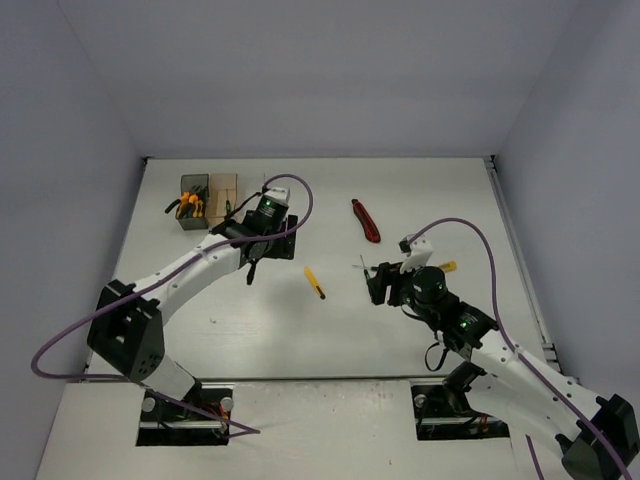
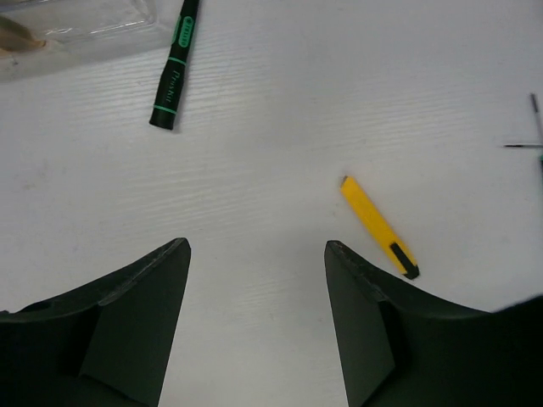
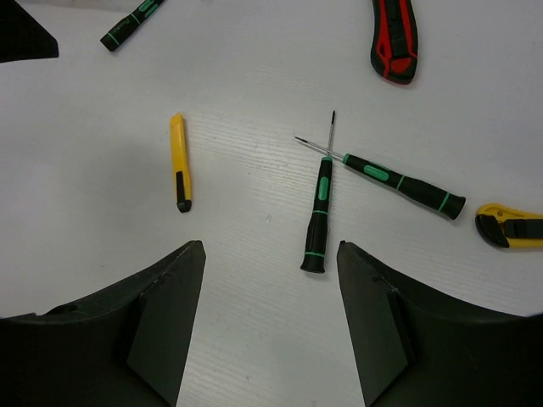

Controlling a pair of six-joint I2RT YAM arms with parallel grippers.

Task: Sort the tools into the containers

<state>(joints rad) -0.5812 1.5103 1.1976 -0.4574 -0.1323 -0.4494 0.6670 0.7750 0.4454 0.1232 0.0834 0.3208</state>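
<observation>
1. Far left on the desk (image 1: 420, 190), at about 10 o'clock in the overhead view, the dark grey bin (image 1: 192, 183) holds orange-handled pliers (image 1: 188, 207). The amber bin (image 1: 224, 188) stands just beside it. Only a corner of the clear bin (image 2: 85, 30) shows, in the left wrist view.
2. Just right of the bins hovers the left end effector (image 2: 257, 248), jaws apart and empty. At its 11 o'clock a black-and-green screwdriver (image 2: 174, 72) lies beside the clear bin, not in it. A low pass of the arm could knock it further off.
3. At mid-desk, between the arms, lies the yellow utility knife (image 1: 315, 282). Both arms can reach it, so both going for it risks a clash. Its thin, flat body may also slip from the pads.
4. Next, the right end effector (image 3: 271, 254) hangs with jaws apart and empty above the near screwdriver (image 3: 318, 216) and the far screwdriver (image 3: 403, 182). Their shafts cross, so lifting one may drag or flick the other.
5. At its 1 o'clock lies the red-handled tool (image 3: 394, 38), and at 3 o'clock a yellow-and-black tool (image 3: 509, 227). Both are well apart from the bins, so carrying them over would cross the left arm's space.
</observation>
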